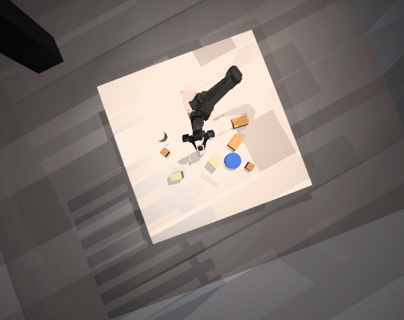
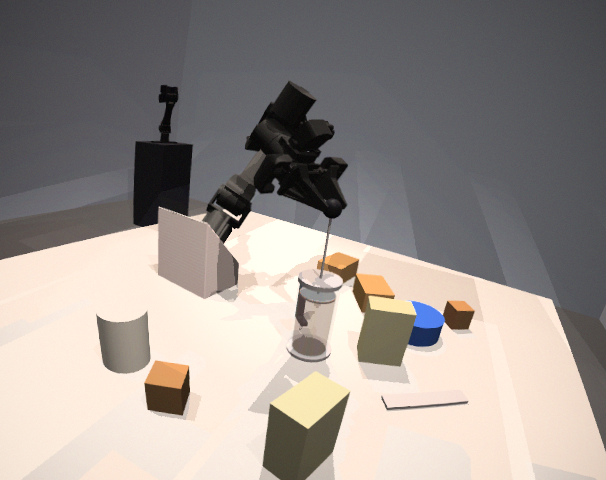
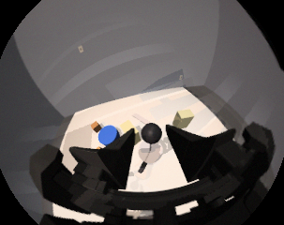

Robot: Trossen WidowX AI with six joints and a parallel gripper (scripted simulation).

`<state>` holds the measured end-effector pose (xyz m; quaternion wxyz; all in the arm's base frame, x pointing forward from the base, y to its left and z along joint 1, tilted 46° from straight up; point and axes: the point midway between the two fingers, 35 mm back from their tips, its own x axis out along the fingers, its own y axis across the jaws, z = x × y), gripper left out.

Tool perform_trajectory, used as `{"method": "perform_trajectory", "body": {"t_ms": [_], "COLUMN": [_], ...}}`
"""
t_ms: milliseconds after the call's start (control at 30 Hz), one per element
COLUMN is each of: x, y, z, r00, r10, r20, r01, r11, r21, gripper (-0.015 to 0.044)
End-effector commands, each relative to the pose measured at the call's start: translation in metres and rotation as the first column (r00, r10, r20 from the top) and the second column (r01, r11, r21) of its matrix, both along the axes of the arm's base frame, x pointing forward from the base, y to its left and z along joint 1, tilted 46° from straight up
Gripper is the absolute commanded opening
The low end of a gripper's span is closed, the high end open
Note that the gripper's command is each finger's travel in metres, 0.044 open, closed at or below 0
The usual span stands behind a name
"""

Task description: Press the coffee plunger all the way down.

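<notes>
- Top: coffee press [image 1: 201,152] [image 2: 319,325] [image 3: 156,153] on desk [image 1: 137,103] [image 2: 45,403] [image 3: 171,161], mostly under gripper [image 1: 200,147] [image 2: 333,204] [image 3: 149,129]. Black knob [image 1: 200,148] [image 2: 332,208] [image 3: 151,133] shows at fingertips.
- Top, R of press: blue disc [image 1: 233,161] [image 2: 426,325] [image 3: 108,135], w/ sm. orange block [image 1: 249,167] [image 2: 458,314] [image 3: 96,127] beyond. Two lg. orange blocks, one [image 1: 235,141] [image 2: 374,287], other [image 1: 239,121] [image 2: 339,263], up & R of press.
- Top, L of press: pale cylinder [image 1: 163,136] [image 2: 123,338]; second sm. orange block [image 1: 165,152] [image 2: 167,387] just below cyl.
- Ext.: press upright, clear body, dark handle [image 2: 301,310] [image 3: 142,167] on its L side. Plunger up: thin rod [image 2: 325,245] [image 3: 150,147] exposed btwn lid & knob.
- Ext.: gripper above press, angled down, tips at knob; contact can't be told.
- Ext.: one yellow block [image 1: 214,162] [image 2: 386,330] [image 3: 129,127] stands R of press; other [image 1: 176,176] [image 2: 306,423] [image 3: 184,118] in front. Thin strip [image 1: 209,180] [image 2: 425,399] front-R. Pale wedge [image 2: 182,253] back-L of press.
- Wrist: gripper part open, abt. half; knob btwn fingers, gap showing each side, not gripped. Press lid below knob. Blue disc L of press.
</notes>
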<state>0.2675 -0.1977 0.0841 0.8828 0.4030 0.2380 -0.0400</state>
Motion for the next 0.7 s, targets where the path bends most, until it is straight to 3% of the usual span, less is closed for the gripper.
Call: {"method": "perform_trajectory", "body": {"t_ms": [0,667], "x": [0.0,0.004], "y": [0.0,0.007], "z": [-0.001,-0.012], "r00": [1.0,1.0], "r10": [-0.006,-0.005], "r20": [-0.004,-0.007], "r01": [0.006,0.005], "r11": [1.0,1.0], "r21": [0.004,0.003], "gripper": [0.0128,0.0128]}}
